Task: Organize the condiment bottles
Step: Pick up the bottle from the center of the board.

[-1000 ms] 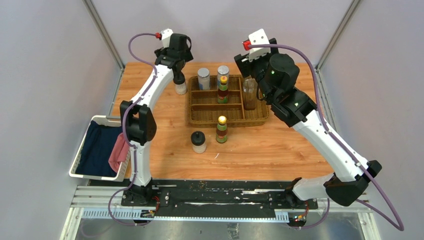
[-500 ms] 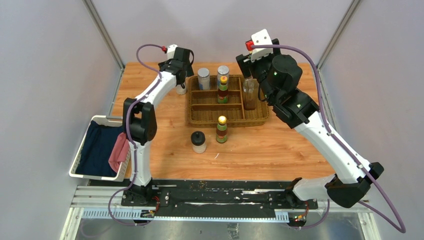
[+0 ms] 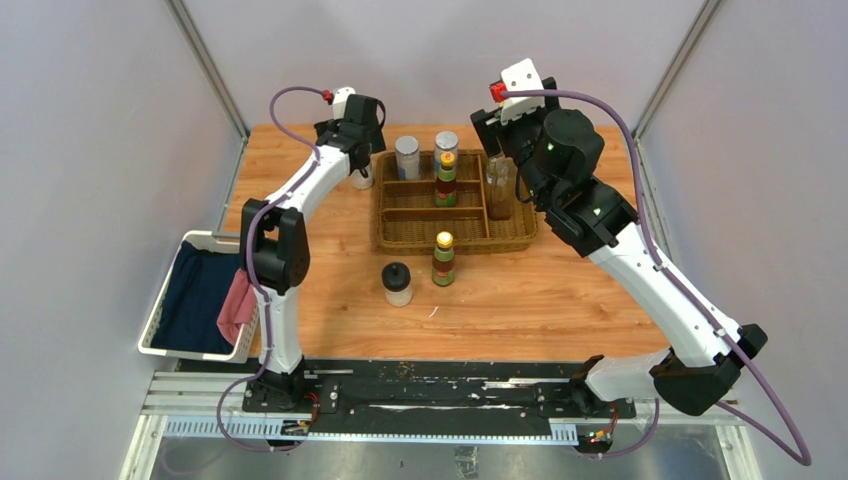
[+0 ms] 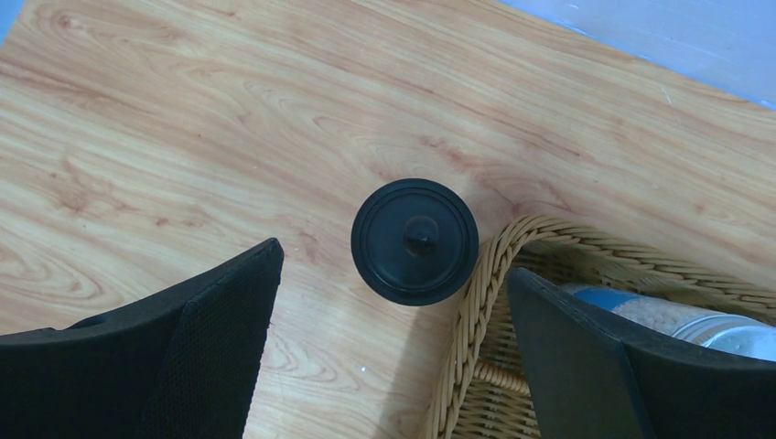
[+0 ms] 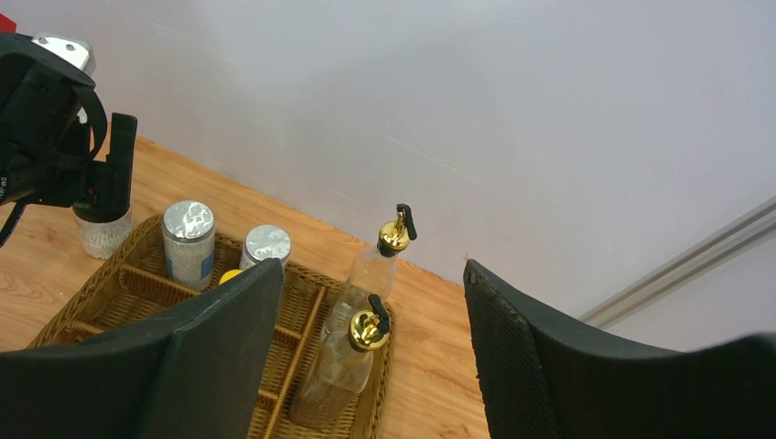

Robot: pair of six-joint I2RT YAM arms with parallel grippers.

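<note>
A black-lidded pale jar [image 3: 362,180] stands on the table against the wicker tray's [image 3: 510,238] far left corner. My left gripper [image 3: 361,160] hangs open above it. In the left wrist view the black lid [image 4: 415,240] sits between and beyond the spread fingers, and the left gripper [image 4: 393,267] holds nothing. My right gripper [image 3: 497,150] is open above the two cruets [image 3: 499,185]. The right gripper [image 5: 373,267] frames both cruets [image 5: 343,366]. Two silver-lidded shakers [image 3: 407,157] and one sauce bottle [image 3: 446,180] stand in the tray. A second sauce bottle [image 3: 443,258] and a second black-lidded jar [image 3: 397,284] stand on the table in front.
A white basket [image 3: 160,320] with dark blue and pink cloth hangs off the table's left edge. The table's back edge and the wall lie just behind the tray. A shaker [image 4: 668,315] lies under my left gripper's right finger.
My left wrist has dropped and shifted slightly right toward the tray's corner, over the jar. The jar stays beside the tray. The right arm has barely moved.
</note>
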